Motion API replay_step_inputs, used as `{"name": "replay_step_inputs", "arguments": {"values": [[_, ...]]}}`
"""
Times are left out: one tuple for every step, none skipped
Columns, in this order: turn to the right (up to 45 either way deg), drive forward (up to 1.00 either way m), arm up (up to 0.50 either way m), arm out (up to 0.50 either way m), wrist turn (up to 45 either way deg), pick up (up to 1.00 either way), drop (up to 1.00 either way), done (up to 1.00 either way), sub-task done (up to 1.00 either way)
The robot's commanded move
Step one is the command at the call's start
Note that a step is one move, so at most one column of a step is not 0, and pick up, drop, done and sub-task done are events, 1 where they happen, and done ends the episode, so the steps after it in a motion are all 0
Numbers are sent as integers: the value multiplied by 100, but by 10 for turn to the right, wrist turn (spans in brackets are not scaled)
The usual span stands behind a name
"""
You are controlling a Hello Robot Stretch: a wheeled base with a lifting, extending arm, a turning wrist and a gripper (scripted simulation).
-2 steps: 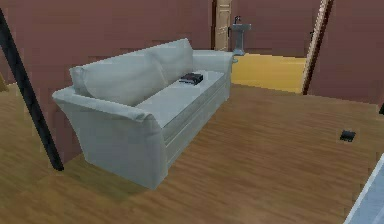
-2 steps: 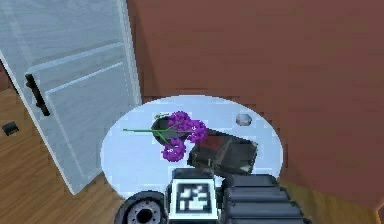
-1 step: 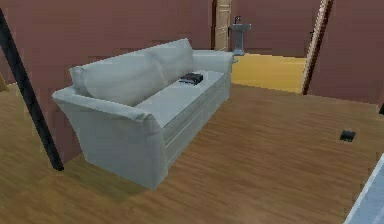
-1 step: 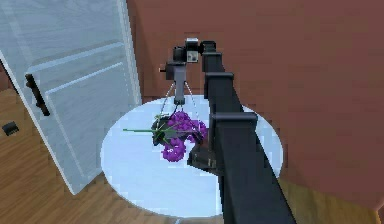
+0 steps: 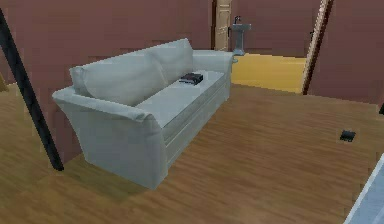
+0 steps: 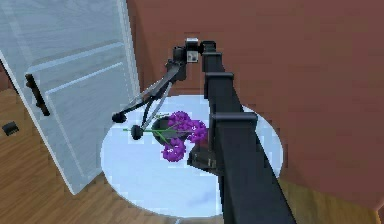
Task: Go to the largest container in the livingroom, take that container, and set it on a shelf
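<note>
Hand (image 6: 138,115) reaches in at the round white counter (image 6: 125,165), near the purple flowers (image 6: 180,133). It holds nothing. Their dark base (image 6: 203,160), probably the container, stands mid-counter. I advise gripping low and lifting straight.

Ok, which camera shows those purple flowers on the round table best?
The arm side view: the purple flowers lie on the round white table, right beside the arm, with the gripper just up and left of them in the picture. The forward view faces the grey sofa and wood floor instead.
</note>
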Motion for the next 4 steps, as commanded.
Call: {"name": "replay_step_inputs", "arguments": {"values": [[0, 0, 0, 0, 450, 0, 0, 0, 0], [0, 0, 0, 0, 450, 0, 0, 0, 0], [0, 0, 0, 0, 150, 0, 0, 0, 0], [0, 0, -30, 0, 0, 0, 0, 0, 0]]}}
